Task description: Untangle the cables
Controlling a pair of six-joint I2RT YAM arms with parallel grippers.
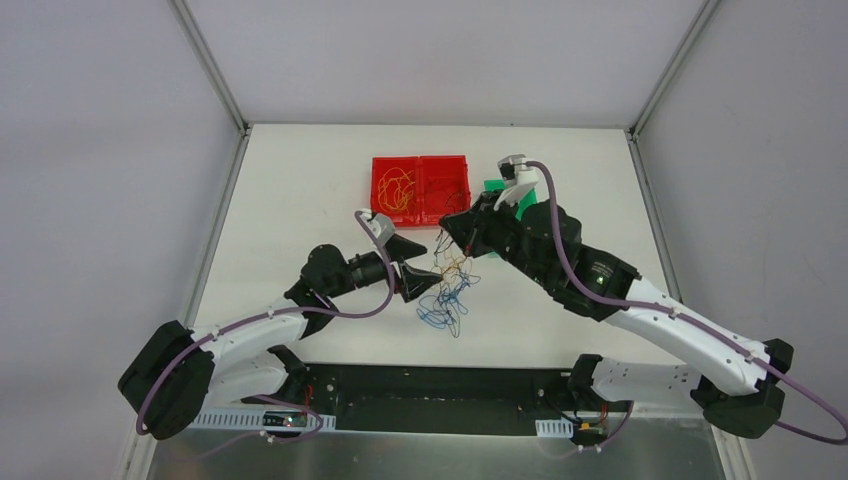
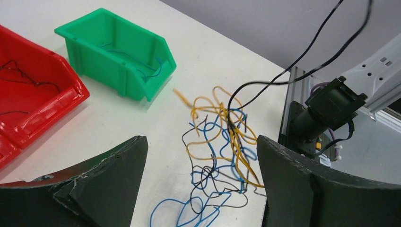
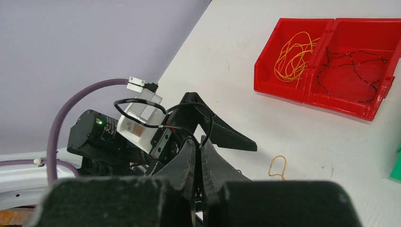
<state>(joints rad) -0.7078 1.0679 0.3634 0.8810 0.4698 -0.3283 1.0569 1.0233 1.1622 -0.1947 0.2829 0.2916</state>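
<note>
Where the right arm (image 1: 600, 280) crosses the back of the table (image 1: 300, 200): from above, the green bin (image 1: 493, 186) shows only as a sliver. The left wrist view gives it whole, with thin blue wire lying inside.
Cut off: the red bin (image 3: 281, 90) runs off the edge of the left wrist view. The right wrist view shows both its compartments, yellow-orange loops in one and dark wire in the other.
Hard to make out: how many strands make up the knot, and which passes over which.
Cables (image 2: 234, 142): a loose tangle in front of the red bin, between the two claws. Most of it hangs in the air from the right claw.
Left claw (image 2: 201, 142): spread wide and gripping nothing, well above the table beside the tangle. In its own view the tangle hangs between and just beyond its two fingers. Yellow loops run close to one finger, and I cannot tell whether they touch.
Right claw (image 3: 197, 142): pinched tight above the far side of the tangle. Dark strands of the cables rise from the tangle to its tips, but its own pads hide the exact pinch point.
Materials: the wires are hair-thin, springy and curly, in yellow-orange, blue and dark. The bins are glossy moulded plastic. The claw fingers are matte, dark and wedge-shaped, with rough, chipped edges. The table is plain white.
</note>
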